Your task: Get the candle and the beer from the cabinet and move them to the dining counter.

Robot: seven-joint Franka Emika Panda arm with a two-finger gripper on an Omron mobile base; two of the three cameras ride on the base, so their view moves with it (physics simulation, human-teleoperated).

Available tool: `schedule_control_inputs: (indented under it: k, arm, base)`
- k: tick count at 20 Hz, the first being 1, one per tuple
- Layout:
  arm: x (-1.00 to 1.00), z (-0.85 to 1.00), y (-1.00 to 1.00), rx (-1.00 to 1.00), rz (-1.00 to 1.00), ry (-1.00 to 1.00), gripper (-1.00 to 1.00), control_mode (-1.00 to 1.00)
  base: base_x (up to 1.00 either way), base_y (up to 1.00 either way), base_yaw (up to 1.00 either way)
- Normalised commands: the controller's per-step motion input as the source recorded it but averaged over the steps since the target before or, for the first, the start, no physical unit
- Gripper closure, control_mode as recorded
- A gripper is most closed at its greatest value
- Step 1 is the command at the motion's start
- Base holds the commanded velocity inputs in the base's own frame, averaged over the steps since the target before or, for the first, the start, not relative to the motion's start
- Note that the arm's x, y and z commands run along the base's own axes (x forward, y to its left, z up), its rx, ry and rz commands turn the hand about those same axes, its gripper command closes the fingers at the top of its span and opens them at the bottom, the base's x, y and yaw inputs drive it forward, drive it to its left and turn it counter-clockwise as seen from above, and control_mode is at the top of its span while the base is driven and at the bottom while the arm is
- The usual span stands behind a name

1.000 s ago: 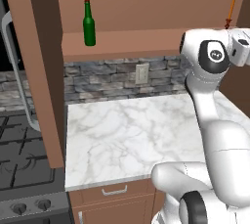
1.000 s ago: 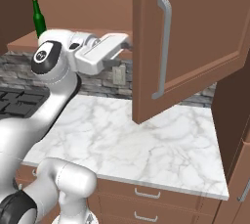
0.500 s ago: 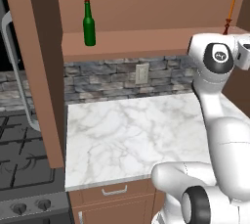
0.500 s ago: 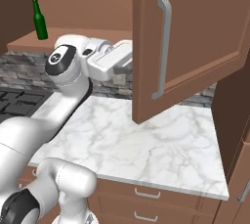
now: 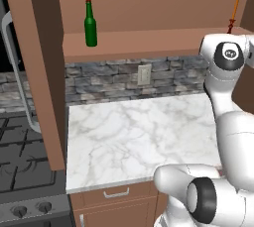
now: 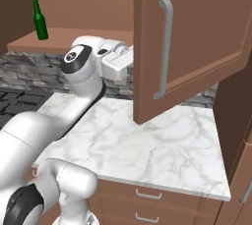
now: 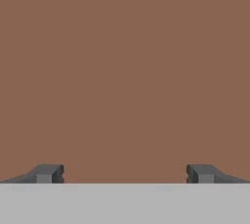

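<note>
Hand view: gripper [image 7: 125,173] spread apart, empty, facing brown wood close up; risks bumping the cabinet [image 5: 149,47] and toppling the candle [image 5: 234,14], upper right.

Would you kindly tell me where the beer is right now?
The beer stands upright on the open cabinet's shelf, toward its left end in the left base view, far from the candle at the right.

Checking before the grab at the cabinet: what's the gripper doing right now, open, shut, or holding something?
Gripper: open, fingers wide apart, holding nothing; plain brown wood ahead of it.
</note>
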Motion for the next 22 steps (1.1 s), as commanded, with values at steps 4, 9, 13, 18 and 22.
schedule_control_inputs:
  k: [4, 9, 13, 18, 22]
  arm:
    - [-0.02, 0.0, -0.38, 0.02, -0.01, 0.08, -1.0, -1.0]
    - [-0.05, 0.0, -0.39, 0.01, 0.0, 0.05, -1.0, -1.0]
    - [-0.13, 0.0, -0.42, 0.02, 0.0, 0.02, -1.0, -1.0]
    - [-0.11, 0.0, -0.41, 0.02, 0.0, 0.01, -1.0, -1.0]
    - [-0.12, 0.0, -0.39, 0.04, 0.0, 0.0, -1.0, -1.0]
  base:
    - [0.0, 0.0, 0.0]
    - [0.0, 0.0, 0.0]
    - [0.0, 0.0, 0.0]
    - [0.0, 0.0, 0.0]
    - [0.0, 0.0, 0.0]
